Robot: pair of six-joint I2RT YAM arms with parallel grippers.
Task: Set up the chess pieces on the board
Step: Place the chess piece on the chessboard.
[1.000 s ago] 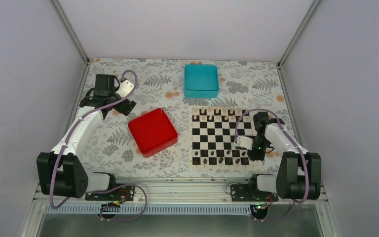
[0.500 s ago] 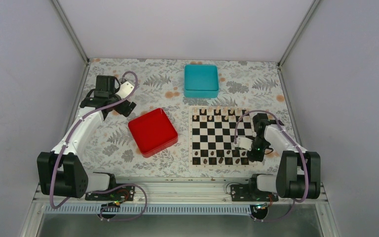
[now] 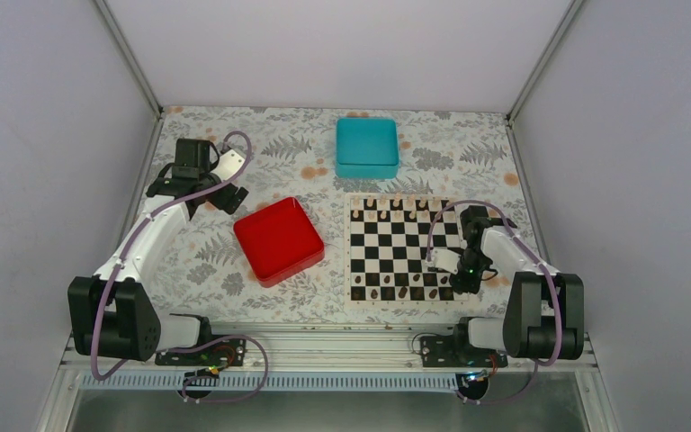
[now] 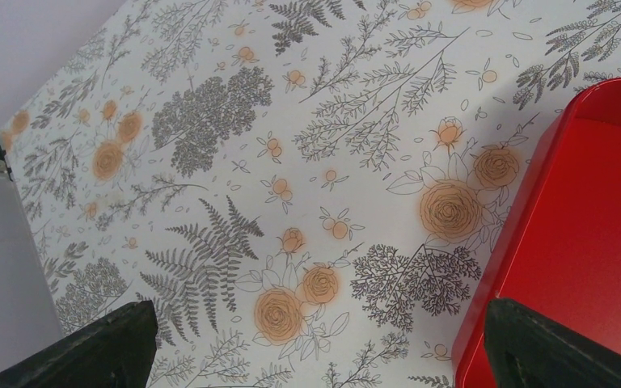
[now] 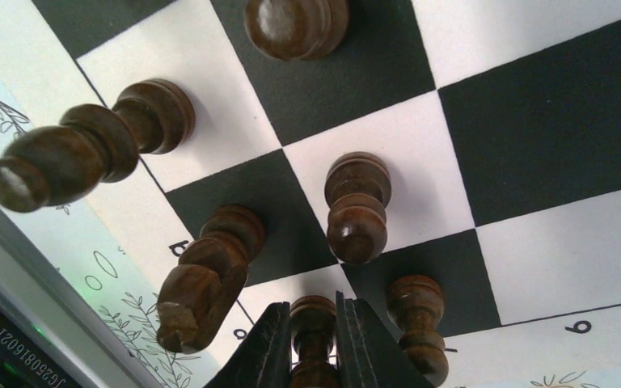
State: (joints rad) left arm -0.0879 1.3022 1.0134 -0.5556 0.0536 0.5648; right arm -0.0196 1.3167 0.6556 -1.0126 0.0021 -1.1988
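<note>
Top external, left arm: stretching far left, left gripper (image 3: 227, 194) hovering just beside the red tray (image 3: 279, 240), jaws gaping wide.
Centre-right: board (image 3: 396, 247) lying right of the tray.
Right arm: folding back, right gripper (image 5: 314, 343) pointing down over the board's near right corner, pinching a dark chess piece (image 5: 314, 317).
Near rows: other chess pieces (image 5: 357, 206) standing there.

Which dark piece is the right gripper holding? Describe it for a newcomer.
Find the board, then its near right corner. There the right gripper is shut on one dark piece, pinched between black fingers; the pieces beside it stand free.
</note>
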